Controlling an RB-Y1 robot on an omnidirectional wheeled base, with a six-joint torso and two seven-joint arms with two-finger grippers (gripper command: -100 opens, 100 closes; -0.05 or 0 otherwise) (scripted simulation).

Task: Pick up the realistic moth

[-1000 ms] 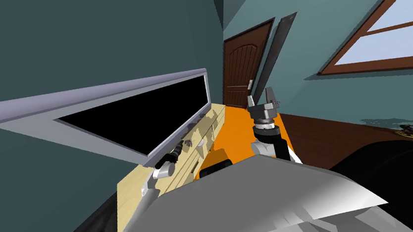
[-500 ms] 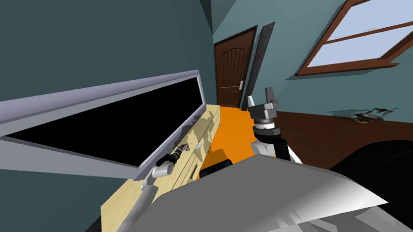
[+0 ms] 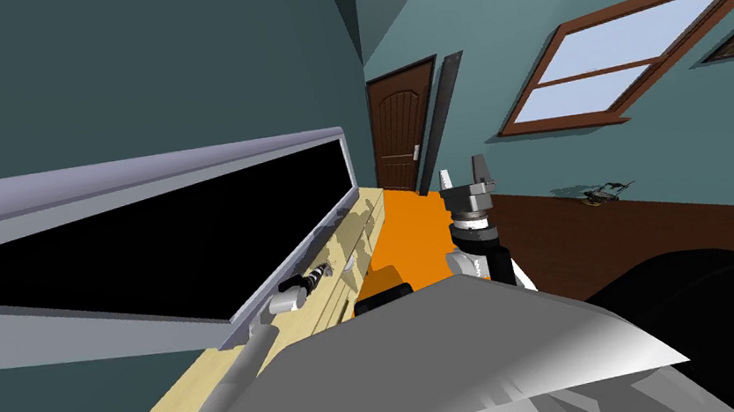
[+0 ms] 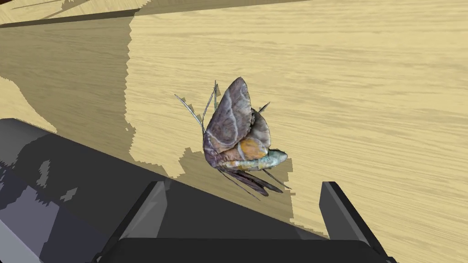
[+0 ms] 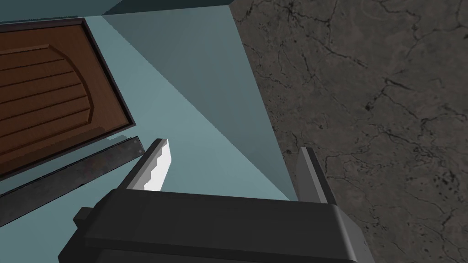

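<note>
1. Two hazards are judged to lie ahead. The moth, a brown and grey figure with its wings folded upright, could be tipped or shoved along the pale wooden top if one finger is brought against it before the other. A pinch taken too high on the tapering wings could be expected to slip off.
2. One further risk is read from the head view. The work is being done close under a grey-framed black panel, and its frame could be struck if the hand is raised steeply once the grasp is made.
3. The moth is pictured standing on the wooden top, in a patch of shadow. It is just ahead of the left gripper, roughly centred in the gap and apart from both fingers.
4. The left gripper is shown spread wide. Nothing is held and nothing is touched; one blade is set to each side of the moth's body, short of its wings.
5. The right gripper is seen raised at the robot's right, well apart from the wooden top. Its blades are parted and nothing is carried between them.
</note>
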